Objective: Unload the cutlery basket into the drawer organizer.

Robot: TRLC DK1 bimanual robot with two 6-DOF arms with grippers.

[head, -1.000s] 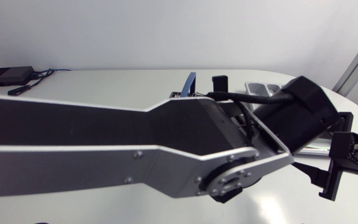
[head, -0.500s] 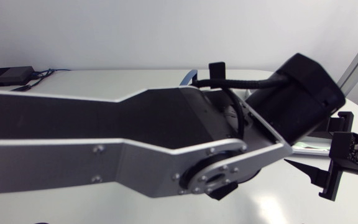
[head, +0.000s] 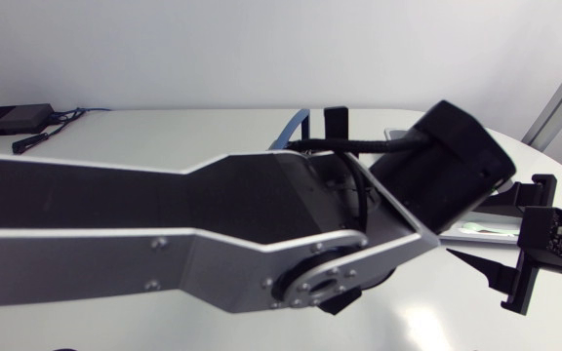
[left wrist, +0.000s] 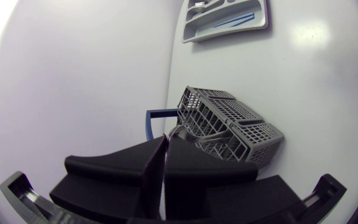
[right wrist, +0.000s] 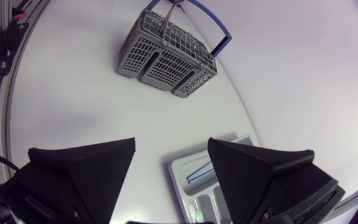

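Observation:
In the left wrist view my left gripper [left wrist: 165, 142] is shut, its tips pressed together just short of the grey cutlery basket [left wrist: 229, 124] with its blue handle [left wrist: 156, 117]. I cannot tell whether anything is pinched. A silvery piece [left wrist: 179, 132] shows at the basket's near corner. In the head view my left arm [head: 213, 234] hides the basket apart from its blue handle [head: 301, 123]. My right gripper [right wrist: 169, 171] stands open and empty, well above the table. Below it lie the basket [right wrist: 166, 59] and the grey drawer organizer [right wrist: 197, 186], which holds a blue piece [right wrist: 201, 169].
The organizer [left wrist: 253, 25] lies far beyond the basket in the left wrist view. In the head view my right gripper [head: 496, 276] hangs near the table's right edge, beside a strip of the organizer [head: 476, 230]. A black box with cables [head: 13, 119] sits at the back left corner.
My left arm's wrist has swung a little back and to the left, and its elbow joint has slid left. The right arm has not moved.

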